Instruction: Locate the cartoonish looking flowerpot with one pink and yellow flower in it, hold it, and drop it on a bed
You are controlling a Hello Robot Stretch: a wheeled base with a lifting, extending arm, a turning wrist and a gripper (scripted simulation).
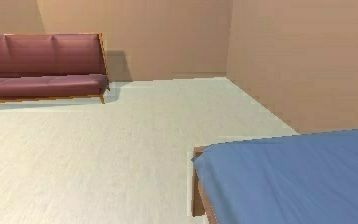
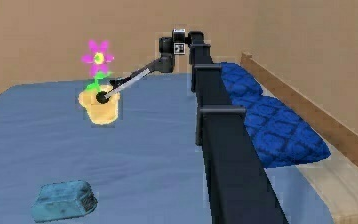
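Flowerpot (image 2: 100,106), tan and rounded, with one pink and yellow flower (image 2: 97,55) on a green stem, shows in the arm side view against the blue cover of the bed (image 2: 137,165), out toward the bed's far side and well apart from the pillows (image 2: 275,132) at its head. The arm (image 2: 223,135) stretches across the bed, and the gripper (image 2: 109,94) ends right at the pot's upper body, its thin fingers (image 2: 137,79) slanting down to it. With the cover directly behind the pot, it cannot be told whether the pot hangs from the fingers or rests on the bed, so whether the gripper holds anything cannot be told. The pot looks small, stiff and probably light, with a smooth curved wall that could slip. The body just under the rim seems the place to take it. The stem is thin and would likely bend or snap. The bed is soft, so a drop should be gentle, though the pot may tip. A teal lump (image 2: 65,198) lies near the bed's near edge, well apart from the pot. In the forward view a corner of the bed (image 1: 287,180) shows, with a red sofa (image 1: 47,68) across the floor from it.
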